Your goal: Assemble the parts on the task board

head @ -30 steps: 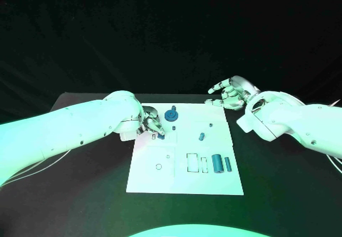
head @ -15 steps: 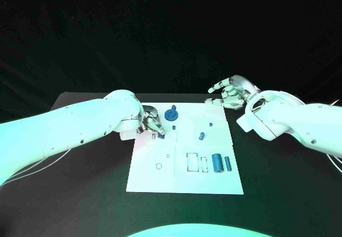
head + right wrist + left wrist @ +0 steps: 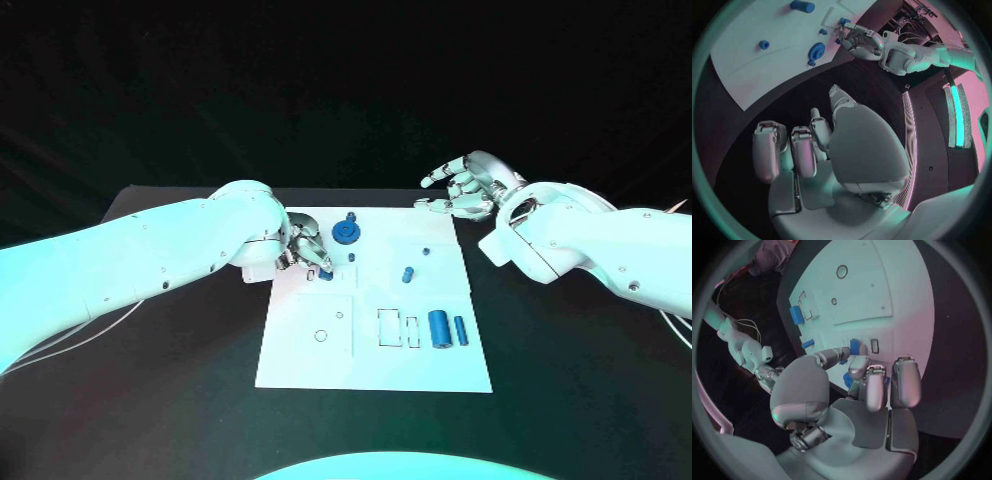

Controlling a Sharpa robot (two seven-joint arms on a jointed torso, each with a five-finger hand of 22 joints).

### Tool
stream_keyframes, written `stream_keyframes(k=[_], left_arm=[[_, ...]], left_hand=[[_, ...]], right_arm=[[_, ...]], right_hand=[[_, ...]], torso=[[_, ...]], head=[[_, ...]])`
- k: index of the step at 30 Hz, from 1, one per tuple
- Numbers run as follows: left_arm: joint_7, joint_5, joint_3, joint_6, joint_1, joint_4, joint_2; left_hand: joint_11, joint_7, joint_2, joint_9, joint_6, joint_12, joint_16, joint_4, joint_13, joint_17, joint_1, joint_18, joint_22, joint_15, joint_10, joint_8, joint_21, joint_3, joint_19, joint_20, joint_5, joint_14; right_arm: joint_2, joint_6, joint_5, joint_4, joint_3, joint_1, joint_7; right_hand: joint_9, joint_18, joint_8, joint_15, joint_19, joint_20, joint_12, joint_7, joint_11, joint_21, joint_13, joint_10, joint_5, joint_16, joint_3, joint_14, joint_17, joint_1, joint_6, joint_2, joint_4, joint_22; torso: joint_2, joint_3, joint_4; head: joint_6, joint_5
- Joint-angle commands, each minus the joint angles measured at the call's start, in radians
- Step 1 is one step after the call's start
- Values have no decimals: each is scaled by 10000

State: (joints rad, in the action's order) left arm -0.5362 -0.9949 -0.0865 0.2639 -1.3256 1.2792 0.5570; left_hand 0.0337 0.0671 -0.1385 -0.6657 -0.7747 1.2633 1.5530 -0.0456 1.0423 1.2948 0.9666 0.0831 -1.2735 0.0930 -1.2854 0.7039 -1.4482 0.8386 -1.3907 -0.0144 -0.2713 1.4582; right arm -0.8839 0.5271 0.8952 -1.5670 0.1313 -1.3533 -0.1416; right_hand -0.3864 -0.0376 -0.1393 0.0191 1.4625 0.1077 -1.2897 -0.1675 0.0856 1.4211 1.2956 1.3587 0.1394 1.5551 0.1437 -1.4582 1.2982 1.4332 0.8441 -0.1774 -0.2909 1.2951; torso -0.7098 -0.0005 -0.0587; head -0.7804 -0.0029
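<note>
The white task board (image 3: 368,360) lies in the middle of the black table. My left hand (image 3: 302,250) rests at its far left edge with the fingers curled down. Thumb and a finger pinch a small blue part (image 3: 326,275) (image 3: 854,346) that stands on the board beside a small rectangular slot (image 3: 874,345). A blue gear (image 3: 346,233) (image 3: 817,51) sits just beyond the hand. My right hand (image 3: 464,188) (image 3: 811,150) hovers over the far right corner, fingers apart, holding nothing.
More blue parts lie on the board: a small peg (image 3: 351,257), a short piece (image 3: 408,273) and two cylinders (image 3: 438,329) (image 3: 462,331) beside rectangular slots (image 3: 389,328). A ring outline (image 3: 320,337) marks the near left. Black table surrounds the board.
</note>
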Motion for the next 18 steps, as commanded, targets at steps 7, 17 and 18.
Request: stream_keyframes(k=[7,17,18], left_arm=[[1,58,-37,33,42,-76,-90],[9,105,-44,39,49,-129,-135],[9,107,-45,43,50,-132,-137]], left_hand=[[265,-646,611,-2247,-1792,80,178,-132,179,2759,25,-256,-244,130,-825,1411,-175,-305,-226,61,-506,1126],[280,-670,673,-2279,-1887,63,178,-368,201,2759,-67,-267,-295,143,-865,1332,-186,-759,-259,77,-422,1126],[281,-672,666,-2281,-1892,60,178,-376,199,2759,-70,-268,-301,144,-867,1327,-188,-791,-262,78,-417,1126]], right_arm=[[-10,-14,9,-25,-2,4,28],[-11,-12,9,-25,-2,4,35],[-12,-11,9,-25,-2,4,35]], right_hand=[[75,0,-155,-100,408,35,7,-34,-6,-106,264,-123,35,-38,-32,-1028,2366,-157,124,137,31,1802],[75,0,-155,-100,408,35,7,-34,-6,-106,264,-123,35,-38,-32,-1028,2366,-157,124,137,31,1802],[75,0,-155,-100,408,35,7,-34,-6,-106,264,-123,35,-38,-32,-1028,2366,-157,124,137,31,1802]], torso=[[-9,3,2],[-4,1,4],[-6,2,5]], head=[[-20,-18],[-63,-44],[-66,-46]])
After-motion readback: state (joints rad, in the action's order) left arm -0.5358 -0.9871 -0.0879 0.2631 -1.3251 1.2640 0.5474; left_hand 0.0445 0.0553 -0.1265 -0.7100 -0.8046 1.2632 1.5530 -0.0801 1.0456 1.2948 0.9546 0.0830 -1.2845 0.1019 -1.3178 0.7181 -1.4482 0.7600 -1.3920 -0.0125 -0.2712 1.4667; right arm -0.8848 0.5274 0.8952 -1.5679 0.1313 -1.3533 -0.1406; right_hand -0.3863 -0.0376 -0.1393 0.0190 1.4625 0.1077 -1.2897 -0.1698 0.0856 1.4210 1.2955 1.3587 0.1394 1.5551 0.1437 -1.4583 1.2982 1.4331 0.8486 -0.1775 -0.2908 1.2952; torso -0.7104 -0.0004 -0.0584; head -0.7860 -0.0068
